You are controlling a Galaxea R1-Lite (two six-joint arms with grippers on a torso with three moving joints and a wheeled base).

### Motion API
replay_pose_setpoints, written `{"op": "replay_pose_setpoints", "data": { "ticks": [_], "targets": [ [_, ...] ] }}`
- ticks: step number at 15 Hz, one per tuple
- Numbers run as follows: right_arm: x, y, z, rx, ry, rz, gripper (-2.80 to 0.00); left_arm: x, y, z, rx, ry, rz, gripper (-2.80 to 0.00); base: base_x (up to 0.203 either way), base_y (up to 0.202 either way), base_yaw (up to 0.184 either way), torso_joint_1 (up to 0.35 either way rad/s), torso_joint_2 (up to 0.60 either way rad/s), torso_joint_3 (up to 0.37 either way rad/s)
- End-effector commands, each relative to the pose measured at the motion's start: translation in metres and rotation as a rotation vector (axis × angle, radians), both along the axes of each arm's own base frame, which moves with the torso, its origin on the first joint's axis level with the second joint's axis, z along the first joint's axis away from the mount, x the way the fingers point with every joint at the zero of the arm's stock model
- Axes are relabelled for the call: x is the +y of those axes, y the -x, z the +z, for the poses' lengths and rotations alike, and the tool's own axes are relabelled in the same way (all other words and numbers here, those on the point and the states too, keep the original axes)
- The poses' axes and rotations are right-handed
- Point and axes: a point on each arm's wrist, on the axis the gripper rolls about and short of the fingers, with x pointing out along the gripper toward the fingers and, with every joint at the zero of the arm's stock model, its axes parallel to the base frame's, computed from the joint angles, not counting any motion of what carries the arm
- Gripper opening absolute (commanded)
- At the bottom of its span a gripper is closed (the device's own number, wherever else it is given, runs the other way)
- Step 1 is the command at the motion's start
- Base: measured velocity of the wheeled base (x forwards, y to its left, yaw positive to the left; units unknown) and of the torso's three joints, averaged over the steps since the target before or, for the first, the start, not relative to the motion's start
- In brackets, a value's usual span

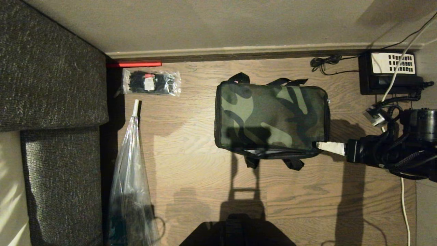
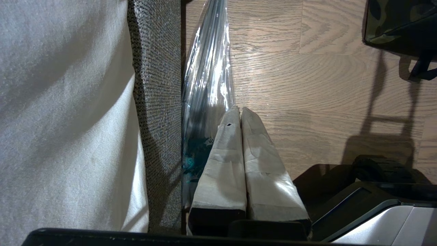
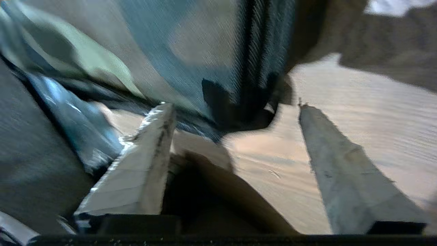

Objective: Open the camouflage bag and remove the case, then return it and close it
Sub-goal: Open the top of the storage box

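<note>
My right gripper (image 1: 319,145), fingers spread wide and empty, sits at the near right corner of the camouflage bag (image 1: 271,118), whose length runs sideways.

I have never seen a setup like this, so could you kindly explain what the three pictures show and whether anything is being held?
This is a two-armed robot on wheels. The head view looks down from its head at a wooden floor. On it lie a camouflage bag, a small clear packet of black items, a folded clear umbrella beside a grey sofa, and a black telephone by the wall. The other two pictures come from cameras on the wrists. The right gripper is at the bag's near right corner, fingers spread, holding nothing. The left gripper hangs idle near the sofa, fingers together and empty.
</note>
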Motion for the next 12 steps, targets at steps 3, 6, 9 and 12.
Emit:
{"op": "replay_pose_setpoints", "data": {
  "ticks": [3, 6, 9, 12],
  "targets": [
    [0.017, -0.015, 0.020, -0.059, -0.205, 0.002, 0.00, 0.000, 0.000, 0.000, -0.002, 0.001, 0.001, -2.80, 0.000, 0.000, 0.000, 0.000, 0.00, 0.000],
    [0.025, -0.016, 0.020, -0.064, -0.217, 0.022, 0.00, 0.000, 0.000, 0.000, -0.002, 0.001, 0.000, -2.80, 0.000, 0.000, 0.000, 0.000, 0.00, 0.000],
    [0.027, -0.017, 0.021, -0.059, -0.231, 0.025, 0.00, 0.000, 0.000, 0.000, -0.002, 0.001, 0.001, -2.80, 0.000, 0.000, 0.000, 0.000, 0.00, 0.000],
    [0.027, -0.018, 0.037, -0.040, -0.350, -0.002, 0.00, 0.000, 0.000, 0.000, -0.002, 0.001, 0.000, -2.80, 0.000, 0.000, 0.000, 0.000, 0.00, 0.000]
  ]
}}
